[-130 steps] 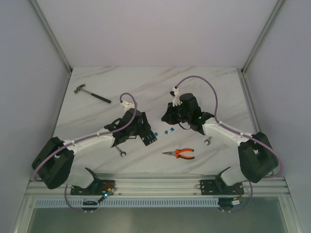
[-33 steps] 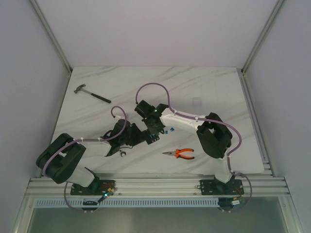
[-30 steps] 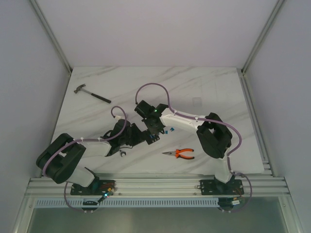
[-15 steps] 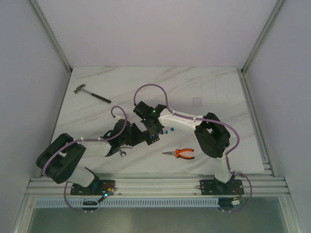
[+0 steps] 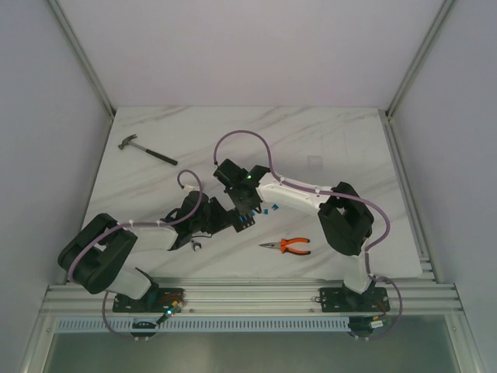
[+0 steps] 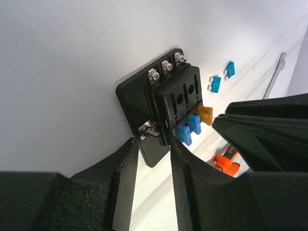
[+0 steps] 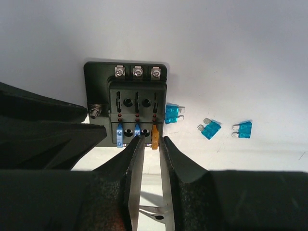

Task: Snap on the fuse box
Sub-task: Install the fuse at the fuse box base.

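Black fuse box (image 6: 175, 96), blue and orange fuses (image 6: 194, 123), left pincer (image 6: 154, 147) gripping base

desk (image 5: 311, 140): white, grey-veined top | hammer (image 5: 146, 151): lying flat near far left corner, head to the left | pliers (image 5: 286, 246): orange handles, near front edge, nose pointing left | small wrench (image 5: 195, 246): left of pliers, well apart | blue fuses (image 7: 211, 129): three loose, lying apart in a row | second wrench (image 6: 274, 77): flat, beyond the fuses
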`<state>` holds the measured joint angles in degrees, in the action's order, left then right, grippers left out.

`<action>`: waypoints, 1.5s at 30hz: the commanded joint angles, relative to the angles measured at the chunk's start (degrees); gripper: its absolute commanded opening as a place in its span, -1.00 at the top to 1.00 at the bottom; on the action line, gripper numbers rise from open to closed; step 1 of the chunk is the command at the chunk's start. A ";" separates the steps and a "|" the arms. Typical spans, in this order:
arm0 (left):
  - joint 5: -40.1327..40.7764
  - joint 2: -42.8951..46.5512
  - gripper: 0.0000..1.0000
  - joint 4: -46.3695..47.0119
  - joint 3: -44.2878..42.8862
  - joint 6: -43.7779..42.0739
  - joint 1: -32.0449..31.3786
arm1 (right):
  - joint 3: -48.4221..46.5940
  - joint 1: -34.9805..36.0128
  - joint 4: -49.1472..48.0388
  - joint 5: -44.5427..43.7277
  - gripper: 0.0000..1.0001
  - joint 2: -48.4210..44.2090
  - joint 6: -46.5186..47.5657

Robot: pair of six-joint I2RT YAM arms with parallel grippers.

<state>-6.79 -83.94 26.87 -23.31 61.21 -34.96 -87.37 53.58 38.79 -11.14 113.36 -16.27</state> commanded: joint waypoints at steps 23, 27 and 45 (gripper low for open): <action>0.82 -0.27 0.15 -2.09 0.12 -0.80 -0.28 | 3.14 -0.41 -0.76 -0.05 0.57 -0.19 -0.51; 0.84 -0.36 0.15 -2.02 0.03 -0.76 -0.30 | 3.51 -0.58 -1.44 0.76 0.57 0.22 -0.58; 0.69 -0.74 0.15 -2.25 -0.21 -1.01 -0.29 | 3.96 -0.68 -1.74 2.70 0.96 1.11 0.23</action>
<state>-6.79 -83.94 26.85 -23.33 61.19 -34.96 -84.31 52.93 37.15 -9.43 113.21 -16.40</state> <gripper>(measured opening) 0.426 0.142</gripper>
